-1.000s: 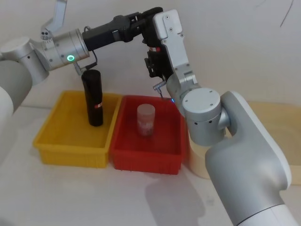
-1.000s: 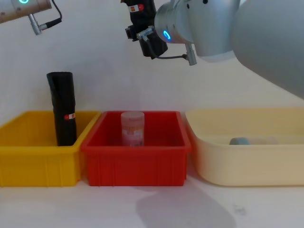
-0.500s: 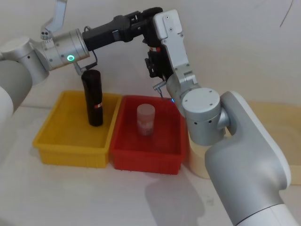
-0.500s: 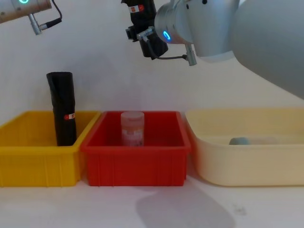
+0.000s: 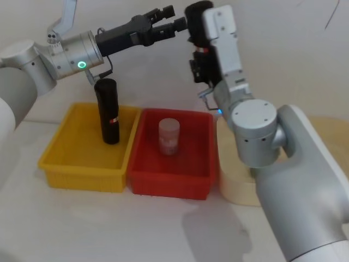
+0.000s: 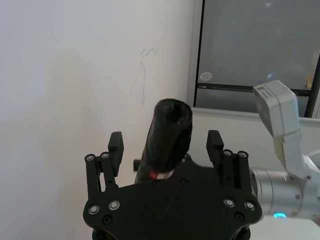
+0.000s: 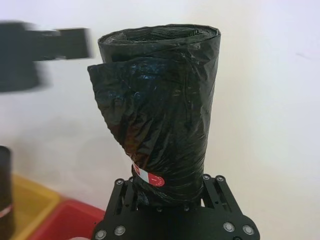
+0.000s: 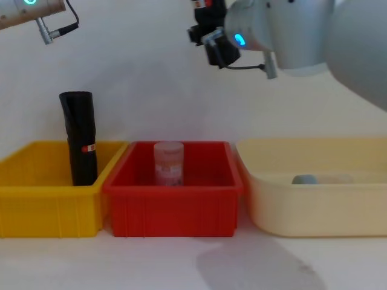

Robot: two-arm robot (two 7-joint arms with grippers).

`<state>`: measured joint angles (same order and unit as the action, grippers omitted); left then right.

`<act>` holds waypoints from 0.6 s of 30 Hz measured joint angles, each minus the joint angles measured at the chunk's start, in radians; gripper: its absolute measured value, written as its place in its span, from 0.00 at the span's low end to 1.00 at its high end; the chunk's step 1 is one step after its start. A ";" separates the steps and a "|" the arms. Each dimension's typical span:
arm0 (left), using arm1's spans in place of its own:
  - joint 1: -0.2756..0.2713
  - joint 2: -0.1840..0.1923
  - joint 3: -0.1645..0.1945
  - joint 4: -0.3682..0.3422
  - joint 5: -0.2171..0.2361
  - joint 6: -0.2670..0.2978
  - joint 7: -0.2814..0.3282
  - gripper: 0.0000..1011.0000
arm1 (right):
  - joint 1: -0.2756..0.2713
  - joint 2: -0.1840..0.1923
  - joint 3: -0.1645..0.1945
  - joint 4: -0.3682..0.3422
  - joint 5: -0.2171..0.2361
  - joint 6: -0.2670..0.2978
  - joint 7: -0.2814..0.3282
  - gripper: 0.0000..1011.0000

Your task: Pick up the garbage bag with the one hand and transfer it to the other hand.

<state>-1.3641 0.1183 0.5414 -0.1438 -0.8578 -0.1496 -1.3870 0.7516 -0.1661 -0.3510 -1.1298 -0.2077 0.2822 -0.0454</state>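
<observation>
**Handover of the garbage bag roll — transfer apparently complete**

The garbage bag [image 7: 162,105], a stubby black roll with a small white-and-red label, is seen in the right wrist view standing up out of the right gripper [image 7: 172,200], whose fingers are clamped on its lower end. In the head view the right gripper [image 5: 203,41] is held high above the bins, with the roll [image 5: 197,12] at its upper end. The left gripper [image 5: 173,22] is shown level with the roll and just beside it, fingers spread apart and nothing between them; in the left wrist view the open left gripper [image 6: 165,142] frames the roll [image 6: 169,135], which lies beyond the fingertips without visible contact.

Progress is judged as follows: the pick-up and the passing over appear done, since the roll is carried by the blue-ringed arm alone; what is left, at most, is for the green-ringed arm to be drawn clear.

Below, a slimmer black roll [image 5: 108,112] stands upright in the yellow bin [image 5: 60,158], a pale capped container [image 5: 168,137] stands in the red bin [image 5: 202,183], and a cream tub [image 8: 314,223] sits to the right. The wall lies close behind both grippers, so free room is judged to lie toward the robot and to either side — well above the bin rims.
</observation>
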 joint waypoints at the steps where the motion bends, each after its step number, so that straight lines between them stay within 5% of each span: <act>1: 0.000 0.000 0.000 0.000 0.000 0.000 0.000 0.98 | -0.002 0.003 0.004 -0.004 0.000 0.001 -0.003 0.52; 18: 0.000 0.000 0.000 0.000 0.000 0.000 0.000 0.99 | -0.093 0.124 0.120 -0.135 -0.004 0.065 -0.017 0.52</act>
<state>-1.3641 0.1182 0.5414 -0.1439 -0.8577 -0.1497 -1.3869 0.6585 -0.0422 -0.2308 -1.2645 -0.2117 0.3475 -0.0628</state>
